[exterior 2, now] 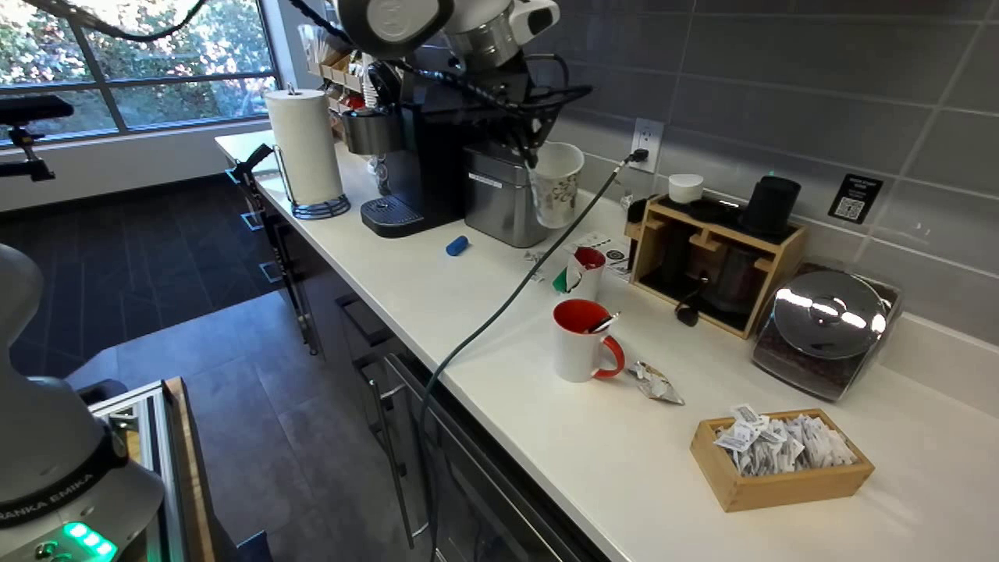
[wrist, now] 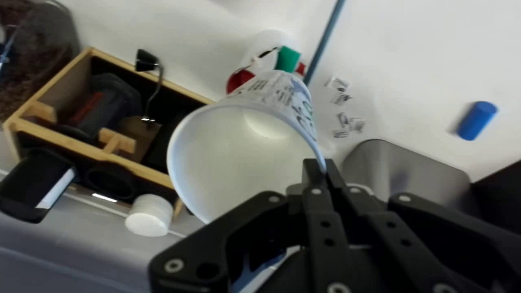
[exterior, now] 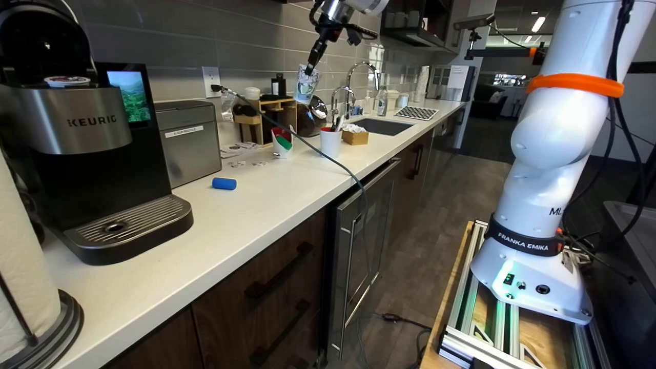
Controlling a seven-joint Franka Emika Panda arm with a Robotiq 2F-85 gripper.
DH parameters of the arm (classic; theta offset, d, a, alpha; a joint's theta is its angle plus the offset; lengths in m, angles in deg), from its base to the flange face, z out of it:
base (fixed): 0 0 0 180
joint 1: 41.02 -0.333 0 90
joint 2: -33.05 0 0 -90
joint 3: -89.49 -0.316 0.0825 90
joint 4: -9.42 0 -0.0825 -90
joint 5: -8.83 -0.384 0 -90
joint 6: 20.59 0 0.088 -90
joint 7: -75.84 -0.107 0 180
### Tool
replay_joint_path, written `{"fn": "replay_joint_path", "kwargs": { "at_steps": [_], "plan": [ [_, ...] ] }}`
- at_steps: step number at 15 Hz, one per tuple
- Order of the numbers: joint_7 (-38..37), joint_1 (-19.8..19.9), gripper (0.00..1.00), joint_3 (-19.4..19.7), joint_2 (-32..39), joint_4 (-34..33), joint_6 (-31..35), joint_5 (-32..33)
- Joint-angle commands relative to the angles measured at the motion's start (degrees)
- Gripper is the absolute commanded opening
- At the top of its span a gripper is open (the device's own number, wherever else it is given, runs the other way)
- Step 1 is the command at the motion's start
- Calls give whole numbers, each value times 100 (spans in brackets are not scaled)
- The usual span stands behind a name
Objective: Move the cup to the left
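Pincer (wrist: 324,166) clamped nearly closed on the rim of the cup (wrist: 240,152), which hangs beneath it

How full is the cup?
Empty, it appears: the wrist view looks into the cup and shows only its bare, pale inside.

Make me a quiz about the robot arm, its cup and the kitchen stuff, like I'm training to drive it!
1. True or false: the end effector grips the paper cup by its rim.
2. What colour is the small cylinder near the Keurig coffee machine: (a) red, (b) blue, (c) green?
3. Fill in: the wooden box is filled with white ......

Key: 1. true; 2. b; 3. packets
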Motion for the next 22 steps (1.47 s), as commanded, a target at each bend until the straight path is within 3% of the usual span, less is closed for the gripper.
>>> {"fn": "replay_joint_path", "kwargs": {
  "at_steps": [1,6,8,9,13,22],
  "plan": [
    [607,-518,1,349,-1255,1238,-594,-1032],
    [220,-1323,1,370,-1733,1846,-556,-1439],
    [-145,-1256,1,538,-1698,1788,-275,-1329],
    [-35,-1427,4,495,-1597,1656,-482,-1182],
    [-33,-1498,1,607,-1425,1586,-422,-1141],
    [-259,-1978,1,-470,-120,1426,254,948]
  ]
}}
